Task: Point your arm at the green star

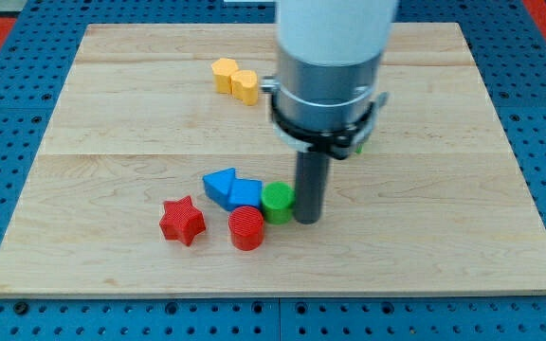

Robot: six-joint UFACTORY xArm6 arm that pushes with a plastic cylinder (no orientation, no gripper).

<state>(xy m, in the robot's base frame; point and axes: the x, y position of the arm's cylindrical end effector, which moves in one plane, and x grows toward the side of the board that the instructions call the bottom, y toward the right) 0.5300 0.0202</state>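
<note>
Two red blocks sit nearest the view's bottom on the wooden board (102, 275): a red star (182, 221) at the view's left and a red cylinder (246, 227) just beside it to the right. Just behind the red cylinder stands a green cylinder (276, 202), and the tip (308, 220) of the dark rod rests on the board against that cylinder's right side. The arm ends in this plain rod, which has no jaws to open or close. Touching the green cylinder on its left is a blue block (245, 195) whose shape is hard to tell, with a blue triangle (220, 184) pressed against it further left. Farther back, a green piece (359, 145) peeks out from behind the right edge of the arm's grey collar (328, 99). It is mostly hidden, so its shape cannot be made out, and it lies well apart from the tip. Near the view's top, two yellow blocks (235, 80) sit touching each other, left of the arm.
</note>
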